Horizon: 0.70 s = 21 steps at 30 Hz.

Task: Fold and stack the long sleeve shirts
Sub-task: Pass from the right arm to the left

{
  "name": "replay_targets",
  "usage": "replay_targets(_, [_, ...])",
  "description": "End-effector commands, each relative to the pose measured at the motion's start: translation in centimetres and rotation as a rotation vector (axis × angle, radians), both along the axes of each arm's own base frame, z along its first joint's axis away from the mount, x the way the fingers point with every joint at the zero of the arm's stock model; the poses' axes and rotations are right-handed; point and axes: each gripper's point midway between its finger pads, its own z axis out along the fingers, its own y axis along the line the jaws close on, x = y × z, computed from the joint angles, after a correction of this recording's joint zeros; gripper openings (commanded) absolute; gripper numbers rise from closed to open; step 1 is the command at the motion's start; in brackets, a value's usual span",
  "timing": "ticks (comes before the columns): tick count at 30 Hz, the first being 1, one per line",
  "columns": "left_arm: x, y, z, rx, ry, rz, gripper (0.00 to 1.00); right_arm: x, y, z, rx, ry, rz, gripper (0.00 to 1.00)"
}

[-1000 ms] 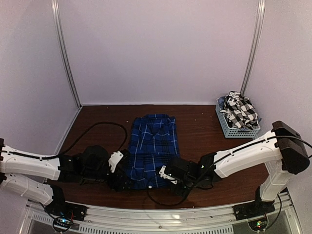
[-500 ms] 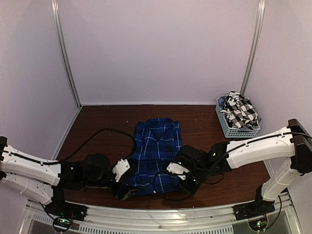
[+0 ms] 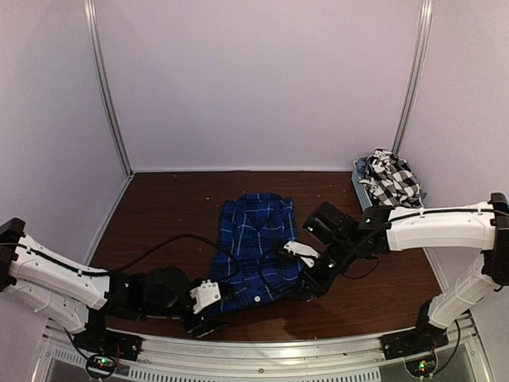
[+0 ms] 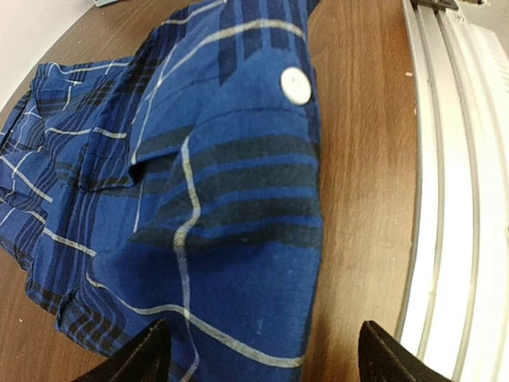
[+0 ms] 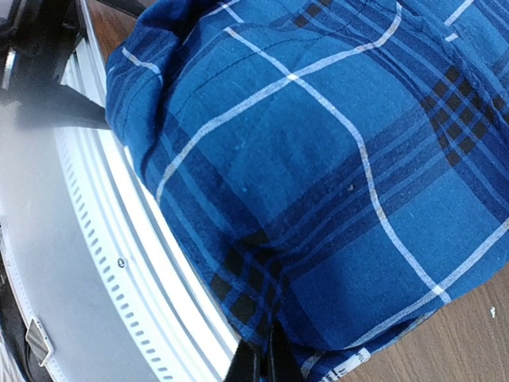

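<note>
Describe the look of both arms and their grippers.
The left arm and right arm have smooth white shells joined by black joint housings. A thin black cable loops out from the left arm. The left gripper and right gripper end in black fingers.

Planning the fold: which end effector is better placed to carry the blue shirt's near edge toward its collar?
Right: the right end effector is shut on the near edge of the blue plaid shirt; the left end effector stands open, gripping nothing.
</note>
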Motion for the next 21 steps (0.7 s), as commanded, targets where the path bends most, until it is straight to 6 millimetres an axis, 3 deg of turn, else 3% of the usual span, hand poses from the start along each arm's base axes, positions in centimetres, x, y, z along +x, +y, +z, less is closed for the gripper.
replay_targets(1, [1.7,-1.7,1.2,0.004,-0.119,0.012,0.81,-0.6,0.6,2.3,0.08,0.035,0.037,0.0])
replay_targets(6, [3.7,-1.5,0.8,0.053,-0.178,0.107,0.65,-0.7,0.4,2.6,0.092,0.047,0.045,0.0])
replay_targets(11, [4.4,-1.3,0.8,0.075,-0.191,0.158,0.34,-0.4,0.1,2.4,0.089,0.046,0.033,0.0])
replay_targets(16, [3.2,-2.1,1.4,0.073,-0.126,0.098,0.0,0.1,-0.5,2.0,0.07,0.022,0.005,0.04])
replay_targets(21, [1.4,-3.3,2.3,0.049,-0.014,0.037,0.0,1.0,-0.9,2.7,0.072,-0.036,-0.027,0.22])
